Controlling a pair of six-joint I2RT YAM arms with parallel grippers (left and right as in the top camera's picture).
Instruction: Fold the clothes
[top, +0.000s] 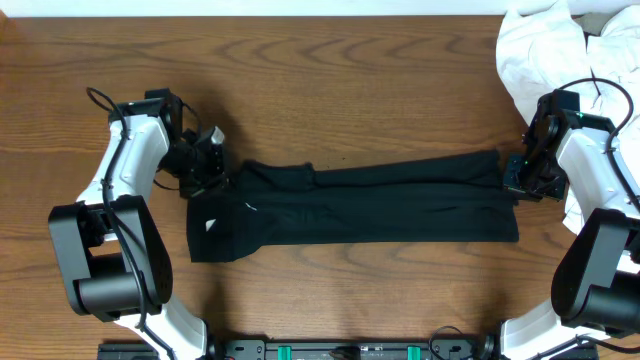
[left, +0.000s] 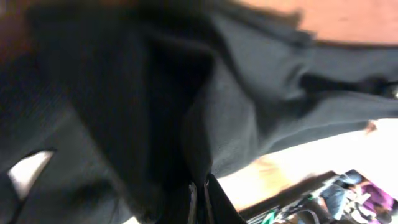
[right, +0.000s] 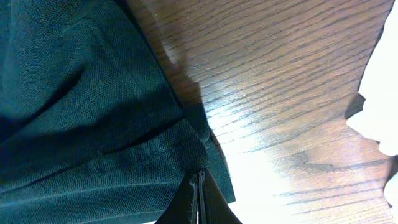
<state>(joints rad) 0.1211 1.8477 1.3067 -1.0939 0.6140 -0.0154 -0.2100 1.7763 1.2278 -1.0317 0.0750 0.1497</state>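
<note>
The clothes, a black garment folded into a long band, lie flat across the middle of the table, with a small white tag near the left end. My left gripper is at the band's upper left corner. In the left wrist view, it is shut with dark fabric bunched round the fingertips, and the white tag shows at the lower left. My right gripper is at the middle of the band's right end. There it is shut on the hemmed edge of the cloth.
A heap of white garments lies at the back right corner, close behind the right arm, and its edge shows in the right wrist view. Bare wooden table lies behind the black band and in front of it.
</note>
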